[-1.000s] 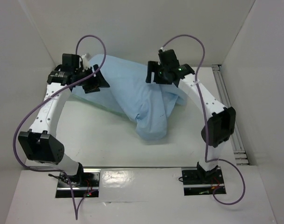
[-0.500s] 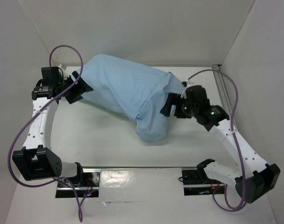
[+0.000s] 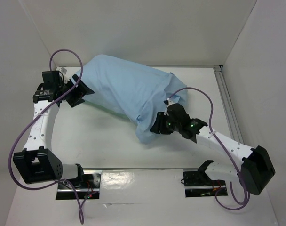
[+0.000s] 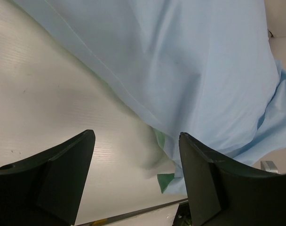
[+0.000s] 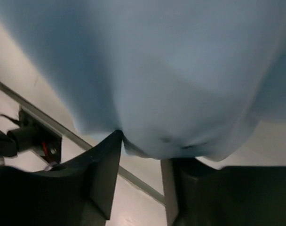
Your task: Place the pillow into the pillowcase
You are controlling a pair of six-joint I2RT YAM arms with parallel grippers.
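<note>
Pillowcase [image 3: 129, 92], smooth light-blue cloth, lies plump; left gripper [image 4: 137, 135] gapes empty, right gripper [image 5: 142, 148] straddles its hem, grip unclear.

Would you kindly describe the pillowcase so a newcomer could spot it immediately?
On the white table, look toward the far half. The pillowcase is the large, bulging light blue cloth lying diagonally there. Nothing else is blue, and green shows at its underside.

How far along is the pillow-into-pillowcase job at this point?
Looks done: the pillowcase lies plump and filled, no white pillow showing outside it. In hand: the right gripper has the near cloth corner between its fingers; whether it pinches is unclear. The left gripper is open at the far-left end. Probably left: straightening the loose corner.
</note>
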